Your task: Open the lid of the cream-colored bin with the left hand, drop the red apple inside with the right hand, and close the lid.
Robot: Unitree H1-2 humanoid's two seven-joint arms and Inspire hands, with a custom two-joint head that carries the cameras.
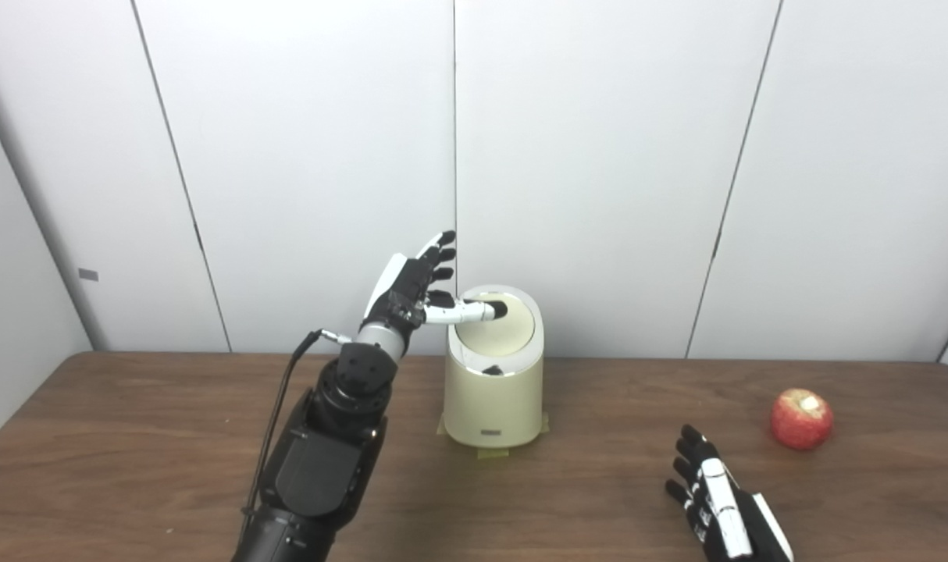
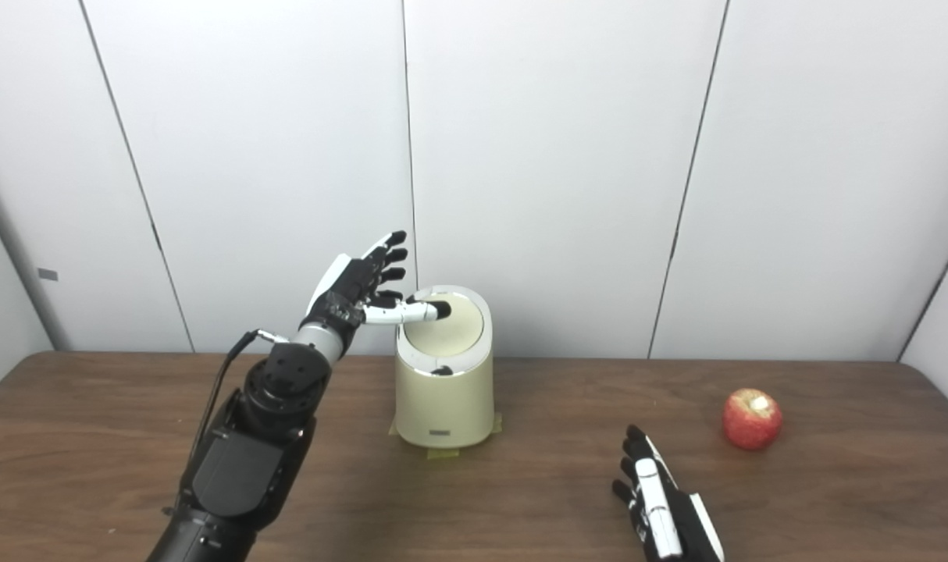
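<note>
The cream-colored bin (image 1: 493, 390) stands at the middle of the table, its round lid (image 1: 496, 332) tilted toward me and shut. My left hand (image 1: 415, 289) is raised beside the bin's upper left, fingers spread upward, thumb stretched out over the lid; it holds nothing. The red apple (image 1: 801, 418) lies on the table at the right. My right hand (image 1: 716, 499) hovers near the front edge, fingers extended, empty, left of and nearer than the apple.
The brown wooden table (image 1: 130, 437) runs across the view. White wall panels (image 1: 599, 156) stand close behind the bin. A black cable (image 1: 283, 390) runs along my left forearm.
</note>
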